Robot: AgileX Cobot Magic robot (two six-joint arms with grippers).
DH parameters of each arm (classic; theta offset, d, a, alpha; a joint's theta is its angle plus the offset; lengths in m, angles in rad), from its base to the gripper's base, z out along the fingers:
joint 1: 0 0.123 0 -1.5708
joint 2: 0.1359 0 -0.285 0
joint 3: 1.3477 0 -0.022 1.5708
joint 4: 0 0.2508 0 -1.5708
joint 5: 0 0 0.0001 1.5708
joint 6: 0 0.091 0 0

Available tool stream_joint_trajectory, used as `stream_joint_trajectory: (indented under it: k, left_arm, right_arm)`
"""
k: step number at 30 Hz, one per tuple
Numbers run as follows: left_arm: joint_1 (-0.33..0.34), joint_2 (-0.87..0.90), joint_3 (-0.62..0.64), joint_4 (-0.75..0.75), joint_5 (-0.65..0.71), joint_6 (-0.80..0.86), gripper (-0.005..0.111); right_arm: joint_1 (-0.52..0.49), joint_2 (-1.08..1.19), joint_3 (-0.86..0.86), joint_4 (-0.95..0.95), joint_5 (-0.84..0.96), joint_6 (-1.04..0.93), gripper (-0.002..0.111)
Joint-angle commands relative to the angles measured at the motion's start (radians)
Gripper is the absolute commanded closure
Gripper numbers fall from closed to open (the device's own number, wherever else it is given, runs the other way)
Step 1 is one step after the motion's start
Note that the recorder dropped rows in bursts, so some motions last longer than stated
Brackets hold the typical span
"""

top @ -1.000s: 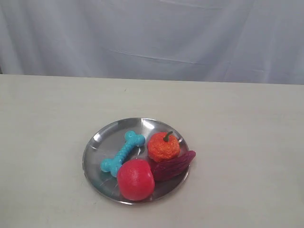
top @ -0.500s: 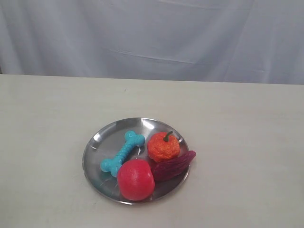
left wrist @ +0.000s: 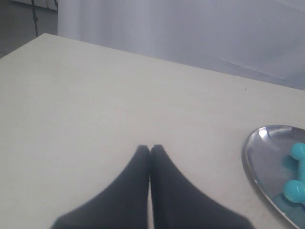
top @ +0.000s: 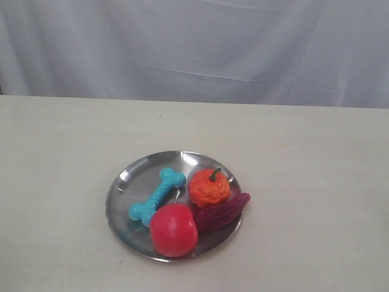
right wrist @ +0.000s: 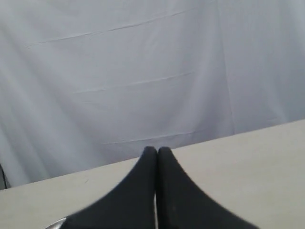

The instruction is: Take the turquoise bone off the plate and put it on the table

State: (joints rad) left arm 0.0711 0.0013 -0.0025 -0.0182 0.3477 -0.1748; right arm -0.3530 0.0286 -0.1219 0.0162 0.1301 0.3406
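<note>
Lying on plate point(top: 134, 180) (slantwise): turquoise bone point(top: 157, 196)

The ribbed turquoise bone point(top: 157, 196) is gleaming against the silver plate point(top: 129, 181). A red fruit point(top: 174, 230), an orange fruit point(top: 209, 189) and a purple vegetable point(top: 223, 212) are glowing too.

the bone point(top: 157, 196) lies on the plate point(top: 130, 176) (left half) — plate on the table point(top: 61, 152).
</note>
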Motion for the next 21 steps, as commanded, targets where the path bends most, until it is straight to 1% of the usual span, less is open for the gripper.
stream_joint_trajectory:
  k: [1,2,4,6,10,12,15,19,21]
  left_arm:
    - [-0.005,-0.001,0.003,-0.003,-0.005,-0.002,0.107]
    - [-0.005,-0.001,0.003,-0.003,-0.005,-0.002,0.107]
    - [-0.005,-0.001,0.003,-0.003,-0.005,-0.002,0.107]
    - [-0.005,-0.001,0.003,-0.003,-0.005,-0.002,0.107]
    - [-0.005,-0.001,0.003,-0.003,-0.005,-0.002,0.107]
    - [-0.005,-0.001,0.003,-0.003,-0.005,-0.002,0.107]
    - [-0.005,-0.001,0.003,-0.003,-0.005,-0.002,0.107]
    - [-0.005,-0.001,0.003,-0.003,-0.005,-0.002,0.107]
    - [-0.005,-0.001,0.003,-0.003,-0.005,-0.002,0.107]
  right_arm:
    - [0.047,0.109,-0.16,0.03,0.235,-0.071,0.109]
    - [0.061,0.15,-0.219,0.032,0.326,-0.131,0.109]
    - [0.084,0.231,-0.323,0.034,0.473,-0.191,0.109]
    - [0.101,0.325,-0.435,0.036,0.603,-0.199,0.109]
    - [0.12,0.515,-0.635,0.039,0.793,-0.207,0.109]
    - [0.138,0.609,-0.719,0.044,0.845,-0.207,0.109]
    - [0.177,0.726,-0.806,0.071,0.875,-0.207,0.109]
    - [0.281,0.855,-0.879,0.107,0.883,-0.199,0.109]
    - [0.354,0.922,-0.906,0.105,0.858,-0.156,0.109]
